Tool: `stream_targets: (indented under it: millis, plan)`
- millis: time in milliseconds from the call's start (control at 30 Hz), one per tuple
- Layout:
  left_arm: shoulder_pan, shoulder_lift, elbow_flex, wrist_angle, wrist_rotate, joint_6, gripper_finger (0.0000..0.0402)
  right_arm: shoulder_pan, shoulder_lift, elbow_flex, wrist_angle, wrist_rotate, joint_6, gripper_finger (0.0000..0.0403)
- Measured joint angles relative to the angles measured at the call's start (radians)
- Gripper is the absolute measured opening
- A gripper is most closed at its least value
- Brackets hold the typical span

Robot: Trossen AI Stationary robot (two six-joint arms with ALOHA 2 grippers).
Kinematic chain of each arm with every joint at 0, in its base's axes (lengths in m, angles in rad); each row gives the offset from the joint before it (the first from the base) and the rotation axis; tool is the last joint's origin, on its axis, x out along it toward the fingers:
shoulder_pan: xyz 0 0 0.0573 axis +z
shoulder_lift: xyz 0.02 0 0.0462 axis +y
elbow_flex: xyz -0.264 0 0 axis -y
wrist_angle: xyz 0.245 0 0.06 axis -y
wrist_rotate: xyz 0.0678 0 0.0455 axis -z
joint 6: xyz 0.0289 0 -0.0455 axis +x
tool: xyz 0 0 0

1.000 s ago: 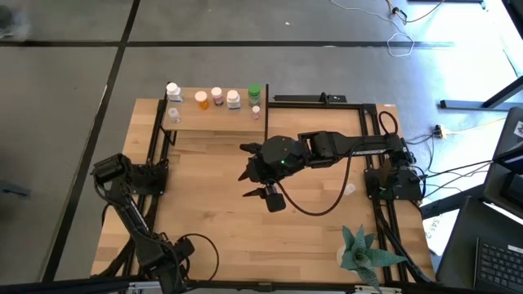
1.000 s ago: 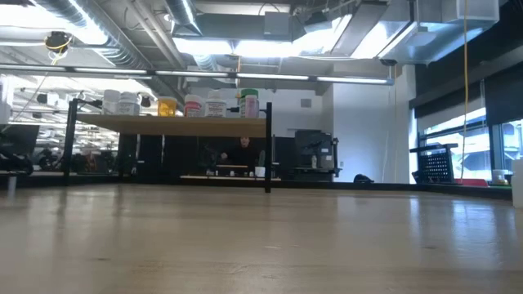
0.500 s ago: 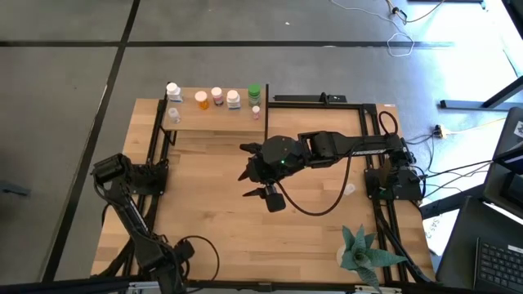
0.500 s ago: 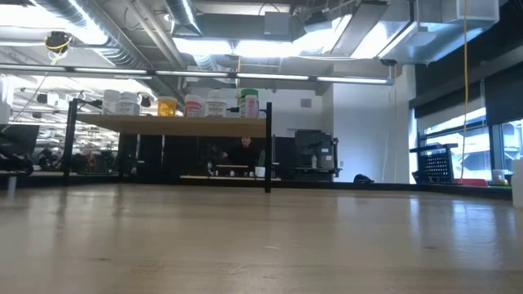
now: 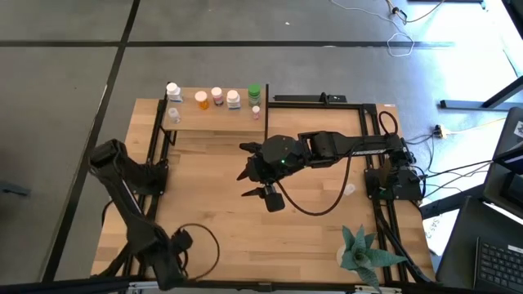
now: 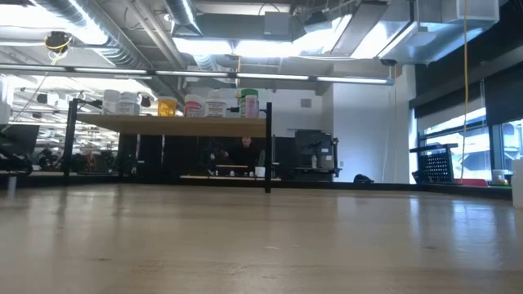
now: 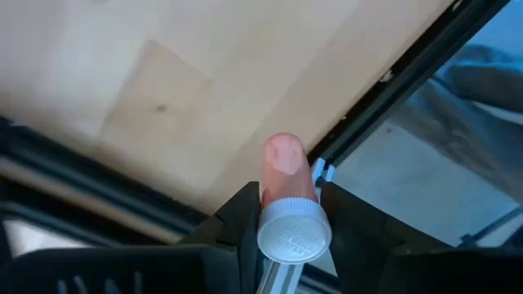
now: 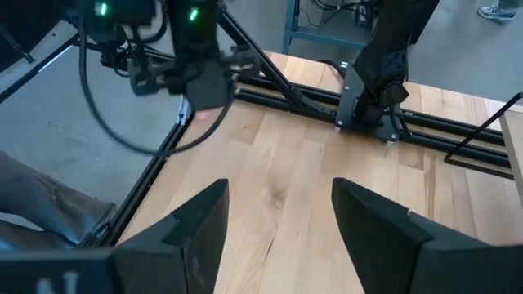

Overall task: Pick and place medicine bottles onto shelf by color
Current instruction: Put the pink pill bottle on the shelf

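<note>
The shelf (image 5: 214, 117) stands at the table's far left. On it stand several medicine bottles, among them a white one (image 5: 172, 90), an orange one (image 5: 201, 99) and a green one (image 5: 255, 91). The low view shows them in a row on the shelf top (image 6: 172, 122). My left gripper (image 7: 286, 204) is over the table's near left corner (image 5: 173, 247), shut on a pink bottle (image 7: 284, 167) with a white cap (image 7: 294, 233). My right gripper (image 5: 265, 196) hangs open above the middle of the table, with nothing between its fingers (image 8: 278, 220). My left gripper pinches the pink bottle between its two fingers (image 7: 245, 204), on the sides of its upper body just under the cap (image 7: 288, 194). The fingers come from above, pointing steeply down along the bottle. The bottle hangs cap up, lifted clear of the table (image 8: 211, 112).
A green spiky plant (image 5: 364, 253) stands at the near right corner. Black frame rails (image 5: 155, 163) run along the table's left and right edges. A small pale object (image 5: 350, 189) lies on the table near the right arm's base. Bare wood lies between shelf and arms.
My left arm has risen over the near left corner; its elbow stands higher and farther left in the high view than a second ago. My right arm has kept still.
</note>
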Motion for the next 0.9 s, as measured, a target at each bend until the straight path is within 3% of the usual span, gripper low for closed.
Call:
stream_targets:
  millis: [333, 467, 767, 900]
  plan:
    - [0.091, -0.265, 0.001, -0.279, -0.039, 0.06, 0.0112, 0.0, -0.024, 0.0, -0.001, 0.032, 0.002, 0.0221]
    - [0.156, -0.369, 0.001, -0.37, -0.055, 0.165, 0.0112, -0.001, -0.028, 0.0, -0.001, 0.081, 0.003, 0.0221]
    - [0.381, -0.509, 0.0, -0.586, -0.112, 0.401, 0.0111, -0.001, -0.029, 0.0, -0.002, 0.176, 0.015, 0.0221]
    - [0.495, -0.539, 0.003, -0.595, -0.132, 0.509, 0.0111, -0.001, -0.029, 0.0, -0.002, 0.203, 0.055, 0.0221]
